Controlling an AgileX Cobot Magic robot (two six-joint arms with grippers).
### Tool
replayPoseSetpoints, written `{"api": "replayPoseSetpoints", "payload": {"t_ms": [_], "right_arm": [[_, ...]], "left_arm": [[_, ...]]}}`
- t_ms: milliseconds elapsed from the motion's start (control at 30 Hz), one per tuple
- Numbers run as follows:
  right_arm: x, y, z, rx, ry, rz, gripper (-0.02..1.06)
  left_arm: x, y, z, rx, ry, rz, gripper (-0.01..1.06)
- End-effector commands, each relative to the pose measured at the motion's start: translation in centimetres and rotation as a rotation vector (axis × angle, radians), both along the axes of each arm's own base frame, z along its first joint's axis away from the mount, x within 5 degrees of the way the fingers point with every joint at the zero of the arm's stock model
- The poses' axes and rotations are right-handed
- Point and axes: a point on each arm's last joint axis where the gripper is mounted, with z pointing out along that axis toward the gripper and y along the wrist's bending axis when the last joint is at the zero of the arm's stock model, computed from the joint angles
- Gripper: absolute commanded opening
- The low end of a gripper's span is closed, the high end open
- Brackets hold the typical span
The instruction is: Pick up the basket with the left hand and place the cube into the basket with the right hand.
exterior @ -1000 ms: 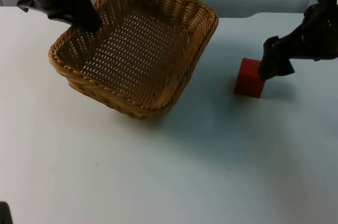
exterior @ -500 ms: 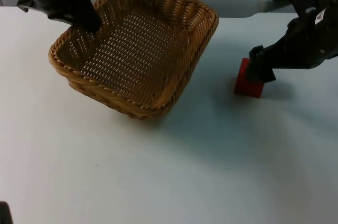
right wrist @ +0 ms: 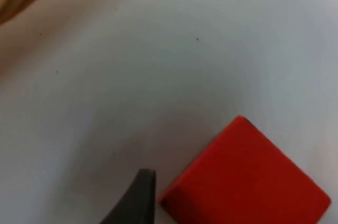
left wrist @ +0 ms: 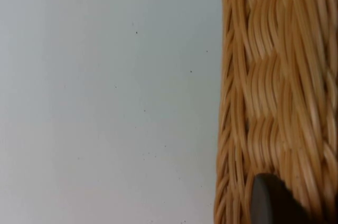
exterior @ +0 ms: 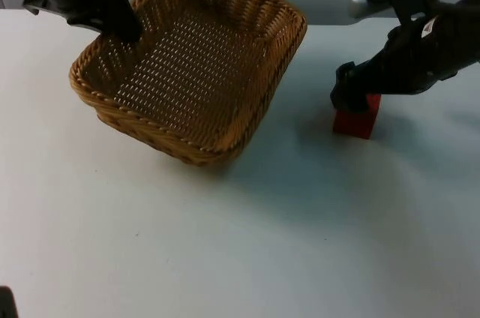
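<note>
One step pending: closing on the red cube (exterior: 355,121), on the worktop (exterior: 240,243) well apart from the basket (exterior: 191,63); needs right pincer (exterior: 352,100) centred, finger spread impossible to tell; left pincer (exterior: 124,25) clamped on raised basket rim; since earlier, right pincer shifted over the cube

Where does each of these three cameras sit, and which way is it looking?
Top view: fixed above the table, looking down and forward; both black arms reach in, the left hand holding the basket, the right hand over the red cube.
Left wrist view: rides on the left arm, looking along its hand at the basket's woven wall; one black fingertip shows.
Right wrist view: rides on the right arm, looking down at the cube; one fingertip shows.
Shared: top and right wrist views both show cube and basket.
</note>
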Motion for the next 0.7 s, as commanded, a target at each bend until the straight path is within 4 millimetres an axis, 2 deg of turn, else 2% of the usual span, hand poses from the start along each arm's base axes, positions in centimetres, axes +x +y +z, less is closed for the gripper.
{"api": "replayPoseSetpoints", "payload": {"t_ms": [0,367,467,533,567,600,667], "right_arm": [[0.0,0.6,-0.4,0.002,0.004,0.01,1.05],[-0.2,0.7,-2.3,0.002,0.057,-0.004,1.04],[-0.2,0.6,-2.9,-0.002,0.073,-0.005,1.0],[-0.3,0.6,-3.2,-0.005,0.081,-0.005,0.87],[-0.3,0.6,-3.2,-0.005,0.081,-0.005,0.77],[-0.3,0.6,-3.2,-0.005,0.081,-0.005,0.77],[-0.2,0.7,-3.2,-0.002,0.066,-0.004,0.44]], "left_arm": [[0.2,-0.3,1.4,-0.026,-0.042,0.024,0.0],[0.2,-0.3,1.4,-0.026,-0.045,0.027,0.0],[0.2,-0.3,1.4,-0.027,-0.045,0.027,0.0],[0.2,-0.3,1.4,-0.027,-0.046,0.028,0.0],[0.2,-0.3,1.4,-0.027,-0.046,0.028,0.0],[0.2,-0.3,1.4,-0.027,-0.046,0.028,0.0],[0.2,-0.3,1.4,-0.027,-0.046,0.028,0.0]]}}
